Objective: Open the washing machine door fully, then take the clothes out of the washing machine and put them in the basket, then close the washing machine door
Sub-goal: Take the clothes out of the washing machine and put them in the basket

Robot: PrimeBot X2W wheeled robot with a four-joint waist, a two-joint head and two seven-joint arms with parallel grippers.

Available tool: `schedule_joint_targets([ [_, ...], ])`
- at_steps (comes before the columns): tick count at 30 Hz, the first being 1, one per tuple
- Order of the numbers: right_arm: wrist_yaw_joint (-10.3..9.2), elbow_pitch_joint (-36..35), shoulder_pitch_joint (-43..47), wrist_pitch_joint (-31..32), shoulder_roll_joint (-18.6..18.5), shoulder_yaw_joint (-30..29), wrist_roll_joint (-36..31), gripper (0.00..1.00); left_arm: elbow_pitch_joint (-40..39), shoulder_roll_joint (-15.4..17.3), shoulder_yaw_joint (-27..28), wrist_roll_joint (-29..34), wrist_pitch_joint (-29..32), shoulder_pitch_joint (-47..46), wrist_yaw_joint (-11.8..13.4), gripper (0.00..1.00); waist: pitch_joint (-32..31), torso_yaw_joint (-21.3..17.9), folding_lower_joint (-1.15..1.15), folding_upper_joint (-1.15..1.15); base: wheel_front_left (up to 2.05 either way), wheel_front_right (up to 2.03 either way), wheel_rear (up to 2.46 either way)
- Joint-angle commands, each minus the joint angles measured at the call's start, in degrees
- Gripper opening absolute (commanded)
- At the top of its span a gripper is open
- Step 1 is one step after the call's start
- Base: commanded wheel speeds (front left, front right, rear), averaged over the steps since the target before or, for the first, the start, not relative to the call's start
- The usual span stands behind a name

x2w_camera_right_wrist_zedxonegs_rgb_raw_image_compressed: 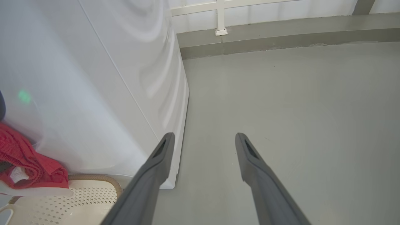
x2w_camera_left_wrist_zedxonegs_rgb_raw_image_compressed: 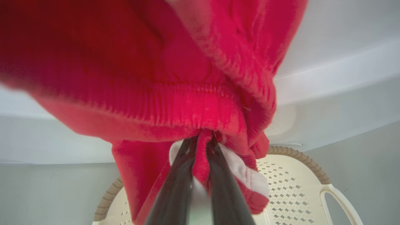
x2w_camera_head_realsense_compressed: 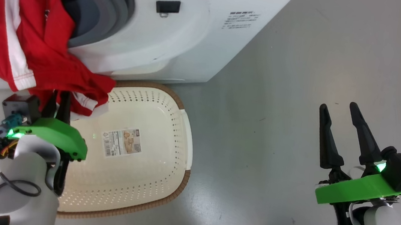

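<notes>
Red cloth garment with white trim (x2w_camera_head_realsense_compressed: 23,39): hangs from the grey-ringed opening of the white front-loading washing machine (x2w_camera_head_realsense_compressed: 178,42). Its long axis runs down to the far left corner of the cream perforated plastic basket (x2w_camera_head_realsense_compressed: 147,182).

Left gripper (x2w_camera_head_realsense_compressed: 59,102): fingers nearly together, pinching the lower fold. Tips are buried in cloth.

Right gripper (x2w_camera_head_realsense_compressed: 339,105): spread wide, empty, above the grey floor (x2w_camera_head_realsense_compressed: 277,136).

Garment's top is cut off.

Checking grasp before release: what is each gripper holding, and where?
Left gripper pinches the clothes at their bunched lower end. Right gripper is open, holding nothing.
</notes>
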Motion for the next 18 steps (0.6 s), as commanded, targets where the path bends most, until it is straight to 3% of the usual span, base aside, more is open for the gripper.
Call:
schedule_joint_targets([
  [1,0.36,-1.24,0.04,-0.37,-0.20,0.92,0.89,1.00,-1.23,1.69,1.78,0.62,-0.29,0.30,-0.35,1.00,-0.23,0.23,0.00,0.00,0.00,0.00,0.00],
  [18,0.36,-0.23,1.90,-0.37,-0.20,0.12,-0.61,1.00,-10.93,0.06,4.36,-1.28,-0.29,8.33,-1.09,1.00,-5.94,3.62,0.00,0.00,0.00,0.00,0.00],
])
